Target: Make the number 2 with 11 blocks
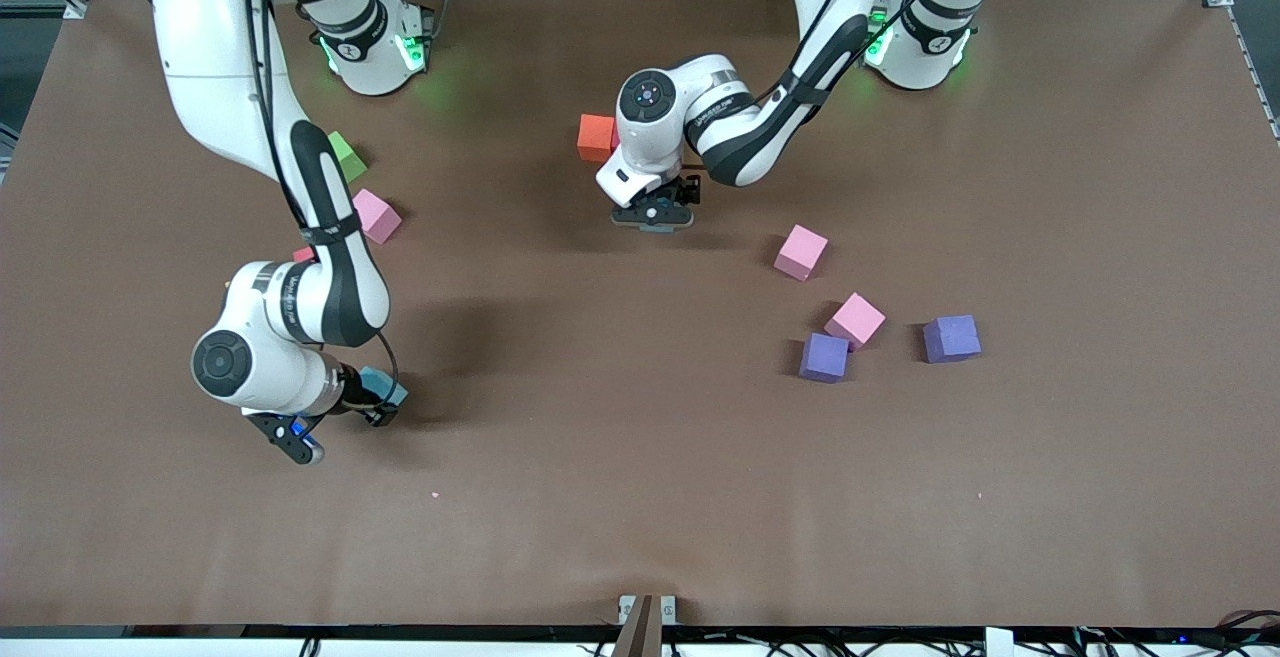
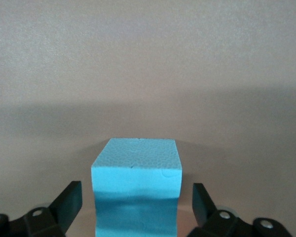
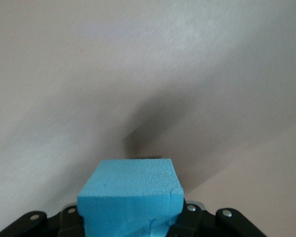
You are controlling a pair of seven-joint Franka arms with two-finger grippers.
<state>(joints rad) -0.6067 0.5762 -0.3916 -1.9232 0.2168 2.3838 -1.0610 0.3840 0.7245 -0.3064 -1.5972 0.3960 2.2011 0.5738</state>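
Blue foam is what both arms are busy with. The left gripper (image 1: 657, 214) sits low near the middle of the table (image 1: 620, 497), and in its wrist view the fingers (image 2: 69, 200) stand apart on either side of a blue block (image 2: 136, 190) with a visible gap on each side, so it's spread wide and not pinching anything. That cube looks like it's resting on the table between the jaws.

The right gripper (image 1: 375, 405) is toward the right arm's end of the table, closing on a second blue block (image 3: 130, 197), which fills the space between its fingers. Can't tell for sure if that cube is touching the tabletop or lifted a bit.

Rest of the cubes are scattered, no digit shape anywhere. An orange block (image 1: 596, 137) sits just beside the left arm's wrist, toward the bases. A pink block (image 1: 801, 252) lies alone, and closer to the front camera another pink block (image 1: 856, 320) touches a purple block (image 1: 824, 357) at a corner, with a second purple block (image 1: 951, 338) nearby. Over by the right arm there's a third pink block (image 1: 376, 215), a green cube (image 1: 346, 155), and a sliver of something red (image 1: 303, 254) poking out from under the arm.
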